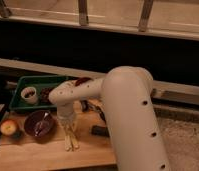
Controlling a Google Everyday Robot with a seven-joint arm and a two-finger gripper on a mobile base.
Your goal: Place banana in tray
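The banana (70, 136) is a pale yellow bundle of narrow strips lying on the wooden table under my gripper (68, 125). The gripper points down from the white wrist at centre left and is closing around the banana's upper end. The dark green tray (20, 82) lies at the back left of the table, up and to the left of the gripper. A white cup (29, 94) and some dark items stand in it.
A round dark purple bowl (39, 123) sits just left of the gripper. An apple (8, 127) lies at the far left edge. A small dark block (99, 131) lies right of the banana. My thick white arm (130, 120) covers the table's right side.
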